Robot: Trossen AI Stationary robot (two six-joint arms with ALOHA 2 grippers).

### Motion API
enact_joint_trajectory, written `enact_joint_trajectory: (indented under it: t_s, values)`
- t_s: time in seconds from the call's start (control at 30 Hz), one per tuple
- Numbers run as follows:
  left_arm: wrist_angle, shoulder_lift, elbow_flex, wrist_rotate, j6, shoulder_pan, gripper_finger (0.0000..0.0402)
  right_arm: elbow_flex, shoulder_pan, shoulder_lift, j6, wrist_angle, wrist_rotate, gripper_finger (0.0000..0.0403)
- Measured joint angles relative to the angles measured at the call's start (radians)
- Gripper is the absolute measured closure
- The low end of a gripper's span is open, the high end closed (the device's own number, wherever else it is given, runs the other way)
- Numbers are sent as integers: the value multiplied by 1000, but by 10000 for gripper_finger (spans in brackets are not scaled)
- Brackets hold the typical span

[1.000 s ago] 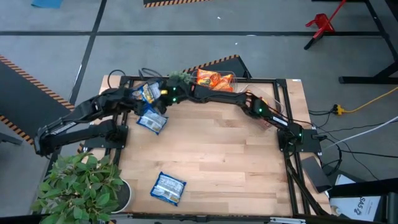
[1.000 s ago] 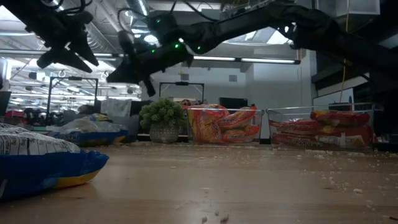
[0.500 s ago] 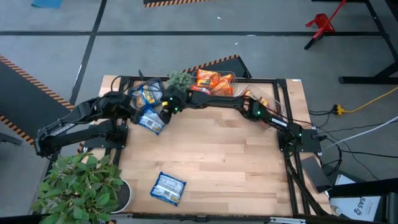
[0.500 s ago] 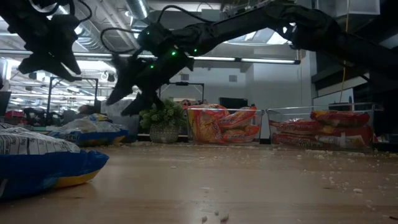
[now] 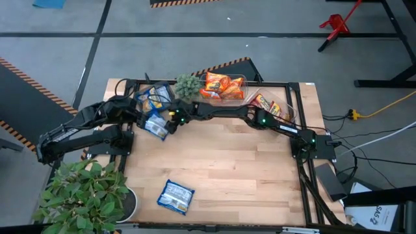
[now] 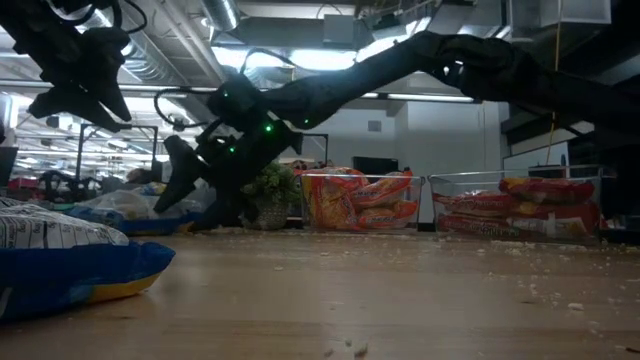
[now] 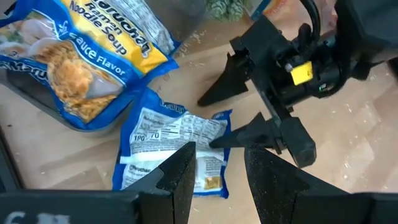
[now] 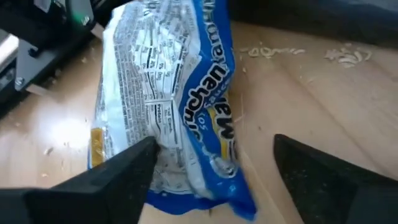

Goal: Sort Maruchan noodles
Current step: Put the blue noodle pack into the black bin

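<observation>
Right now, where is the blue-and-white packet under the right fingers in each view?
High: blue-and-white packet near the table's left edge.
Low: cannot pick it out.
Left wrist: beyond the left fingers.
Right wrist: between the right fingers.
Landmark: right gripper, open over it.

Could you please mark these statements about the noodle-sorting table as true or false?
1. The right hand is open over a blue-and-white packet lying on the table. True.
2. The right hand grips an orange packet. False: its fingers are spread and hold nothing.
3. A second blue-and-white packet lies alone near the front edge. True.
4. The left hand rests inside the bin of red packets. False: it hovers above the table near the back-left corner, looking down at the right hand.
5. Orange packets sit in a clear bin beside a small green plant. True.
</observation>
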Motion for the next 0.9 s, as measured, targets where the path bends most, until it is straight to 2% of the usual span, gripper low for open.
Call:
enact_joint_trajectory:
  t_s: [0.07, 0.13, 0.3, 0.33, 0.37, 0.5, 0.57, 0.9]
  values:
    - [0, 0, 0, -5, 0, 0, 269, 2, -3, 8, 19, 2, -27, 107]
    - [0, 0, 0, -5, 0, 0, 269, 2, -3, 10, 22, 0, -54, 158]
    - [0, 0, 0, -14, 11, 0, 269, -2, 0, 16, -1, 20, -130, 335]
    - [0, 0, 0, -19, 12, 0, 269, -3, 0, 18, 0, 33, -154, 366]
    - [0, 0, 0, -24, 12, 0, 269, -3, -3, 19, 2, 40, -177, 380]
    - [-1, 0, 0, -32, 26, 0, 269, -2, -4, 18, 55, 41, -214, 379]
    - [-9, 0, 0, -34, 27, 0, 269, -3, -5, 11, 63, 37, -250, 390]
    - [-53, -1, 0, -50, 27, 0, 269, -2, -16, -104, 80, 52, -263, 392]
